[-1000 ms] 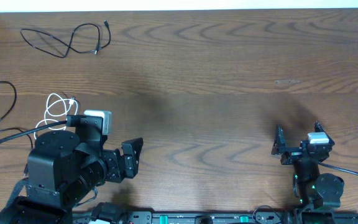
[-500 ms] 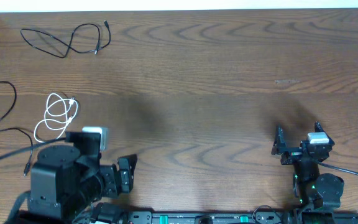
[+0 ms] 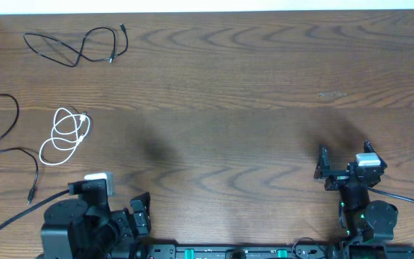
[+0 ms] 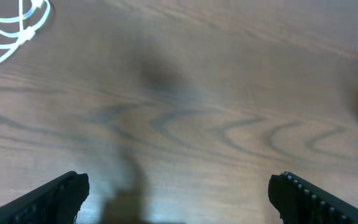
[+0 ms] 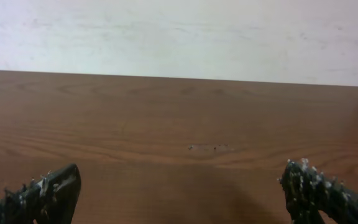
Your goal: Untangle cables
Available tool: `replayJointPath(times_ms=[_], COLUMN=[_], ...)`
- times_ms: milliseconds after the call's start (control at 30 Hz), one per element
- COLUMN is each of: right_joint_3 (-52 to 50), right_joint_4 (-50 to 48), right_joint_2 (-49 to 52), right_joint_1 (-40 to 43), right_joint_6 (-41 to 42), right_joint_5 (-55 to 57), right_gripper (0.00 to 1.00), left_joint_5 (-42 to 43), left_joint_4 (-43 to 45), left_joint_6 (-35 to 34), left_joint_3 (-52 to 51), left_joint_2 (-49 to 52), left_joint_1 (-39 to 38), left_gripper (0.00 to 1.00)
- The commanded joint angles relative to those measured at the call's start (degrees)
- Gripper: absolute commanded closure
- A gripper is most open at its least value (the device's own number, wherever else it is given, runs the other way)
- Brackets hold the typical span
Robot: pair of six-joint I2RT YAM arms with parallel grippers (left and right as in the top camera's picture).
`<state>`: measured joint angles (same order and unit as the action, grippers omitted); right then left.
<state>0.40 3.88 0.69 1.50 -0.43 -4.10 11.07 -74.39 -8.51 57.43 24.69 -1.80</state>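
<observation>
The three cables lie apart on the left of the table. One black cable (image 3: 77, 44) snakes at the far left back. A second black cable (image 3: 6, 147) runs along the left edge. The white cable (image 3: 65, 135) lies in a loose coil between them, and it also shows in the top left corner of the left wrist view (image 4: 11, 28). My left gripper (image 3: 136, 214) is open and empty at the front edge, below and to the right of the white coil. In its wrist view (image 4: 178, 193) only bare wood lies between the fingers. My right gripper (image 3: 345, 157) is open and empty at the front right (image 5: 179, 196).
The wooden table (image 3: 236, 93) ends at a white wall along the back (image 5: 179, 31). A small scuff mark (image 3: 331, 94) sits right of centre. A thicker black arm cable (image 3: 401, 198) trails from the right gripper's camera.
My left arm has pulled back toward the front edge, away from the white coil, which is now fully uncovered. The right arm has not moved.
</observation>
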Motion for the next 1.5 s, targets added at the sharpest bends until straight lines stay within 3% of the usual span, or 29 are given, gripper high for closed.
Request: replayJointPath(times_ms=[0,133,333,667,1167,1467], right_joint_3=[-0.1,-0.1,-0.1,-0.1,-0.1,-0.1], right_joint_4=[0.3,0.3,0.3,0.3,0.3,0.3], right_joint_2=[-0.4,-0.4,-0.4,-0.4,-0.4,-0.4], right_joint_1=[0.3,0.3,0.3,0.3,0.3,0.3], right_joint_6=[0.8,0.8,0.8,0.8,0.8,0.8], right_joint_5=[0.5,0.5,0.5,0.5,0.5,0.5], right_gripper=[0.01,0.01,0.01,0.01,0.01,0.01], left_joint_5=[0.4,6.5,14.3,15.5,15.5,15.5], left_joint_4=[1.8,6.7,21.2,35.0,49.9,59.5], left_joint_6=[1.7,8.9,19.1,19.0,18.7,13.7], left_joint_3=[-2.4,-7.6,-18.6,-31.0,-39.8,-45.9], left_joint_2=[-2.5,-5.1,-7.6,-17.2,-23.2,-24.6], left_joint_1=[2.3,6.5,7.6,7.6,7.6,7.6], left_gripper=[0.02,0.03,0.02,0.02,0.02,0.02])
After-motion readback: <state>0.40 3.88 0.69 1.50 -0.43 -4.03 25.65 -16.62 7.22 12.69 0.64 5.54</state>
